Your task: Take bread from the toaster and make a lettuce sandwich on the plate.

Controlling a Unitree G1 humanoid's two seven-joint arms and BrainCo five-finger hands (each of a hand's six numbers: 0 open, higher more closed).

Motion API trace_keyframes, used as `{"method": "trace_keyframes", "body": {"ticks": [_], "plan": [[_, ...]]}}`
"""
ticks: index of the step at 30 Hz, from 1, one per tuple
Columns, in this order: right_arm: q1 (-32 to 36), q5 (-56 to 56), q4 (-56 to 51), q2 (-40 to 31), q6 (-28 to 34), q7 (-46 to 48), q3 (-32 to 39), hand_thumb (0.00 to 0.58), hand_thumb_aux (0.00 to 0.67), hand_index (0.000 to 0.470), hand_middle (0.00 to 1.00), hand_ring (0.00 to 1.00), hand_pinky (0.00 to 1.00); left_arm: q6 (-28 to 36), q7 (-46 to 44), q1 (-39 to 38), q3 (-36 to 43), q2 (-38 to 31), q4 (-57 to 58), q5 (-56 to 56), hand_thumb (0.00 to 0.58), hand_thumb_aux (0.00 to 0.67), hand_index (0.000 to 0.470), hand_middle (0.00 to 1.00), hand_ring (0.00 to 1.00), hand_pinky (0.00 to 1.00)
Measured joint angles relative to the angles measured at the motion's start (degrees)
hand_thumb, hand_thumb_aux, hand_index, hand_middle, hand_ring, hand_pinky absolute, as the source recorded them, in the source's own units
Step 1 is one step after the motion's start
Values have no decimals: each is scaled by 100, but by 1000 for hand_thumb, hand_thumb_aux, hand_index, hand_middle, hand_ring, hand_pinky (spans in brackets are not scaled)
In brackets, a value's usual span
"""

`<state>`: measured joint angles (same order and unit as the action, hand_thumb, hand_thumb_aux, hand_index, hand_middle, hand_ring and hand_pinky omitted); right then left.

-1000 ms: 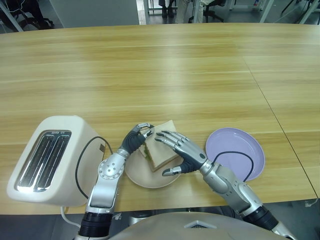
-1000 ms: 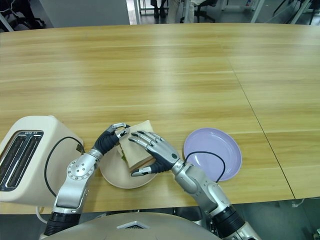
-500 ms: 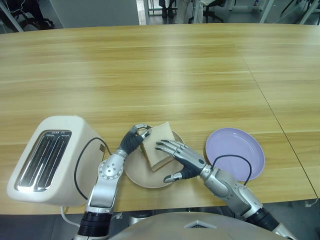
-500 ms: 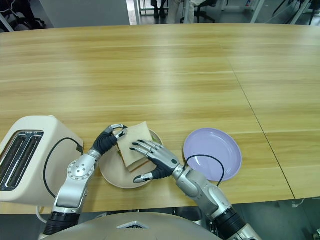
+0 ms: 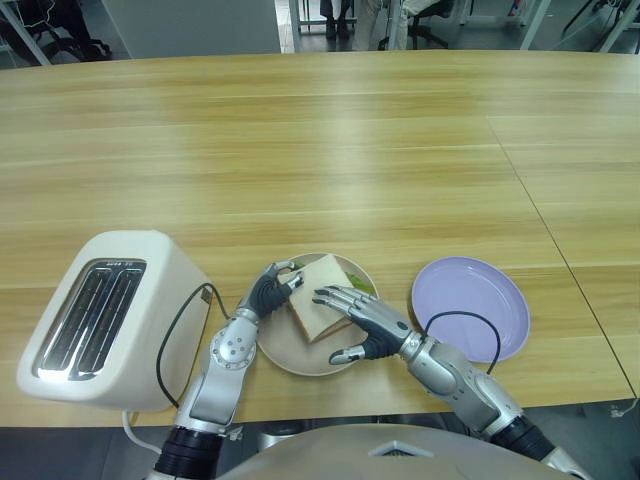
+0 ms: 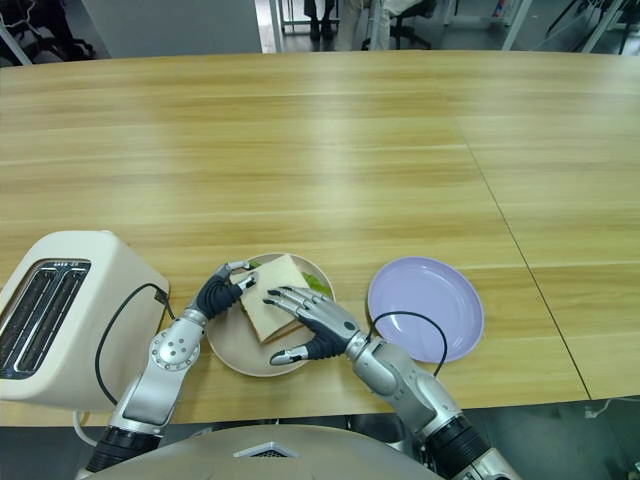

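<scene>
Lettuce (image 5: 357, 283) mostly hidden beneath bread (image 5: 318, 278) on plate (image 5: 290, 352)

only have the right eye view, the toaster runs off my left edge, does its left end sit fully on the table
Observer: Yes. The cream rounded toaster stands whole on the light wooden table, with a strip of wood showing to its left and in front of it.
Operator: can you see the slots end to end, any bread left in them
Observer: Both slots show from end to end, and no bread sticks up out of either.
</scene>
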<state>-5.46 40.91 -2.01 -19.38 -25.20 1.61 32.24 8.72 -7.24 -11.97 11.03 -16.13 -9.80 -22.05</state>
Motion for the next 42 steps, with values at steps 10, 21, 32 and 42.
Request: {"method": "trace_keyframes", "body": {"ticks": [10, 21, 32, 42], "plan": [[79, -16, -207, 68, -80, -34, 6, 0, 0, 0, 0, 0, 0, -102, 476, -40, -84, 94, -208, -230, 0, 0, 0, 0, 0, 0], [73, -24, -281, 116, -118, -42, 20, 0, 0, 0, 0, 0, 0, -386, 1352, 148, -885, 323, -1438, -414, 0, 0, 0, 0, 0, 0], [-279, -630, 413, 363, 589, 254, -353, 0, 0, 0, 0, 0, 0, -976, 1456, -361, -934, 702, -1742, -156, 0, 0, 0, 0, 0, 0], [-746, -2348, 2165, 687, 1793, 1031, -1224, 0, 0, 0, 0, 0, 0, -1840, 1141, -1441, -891, 859, -2196, 736, 0, 0, 0, 0, 0, 0]]}}
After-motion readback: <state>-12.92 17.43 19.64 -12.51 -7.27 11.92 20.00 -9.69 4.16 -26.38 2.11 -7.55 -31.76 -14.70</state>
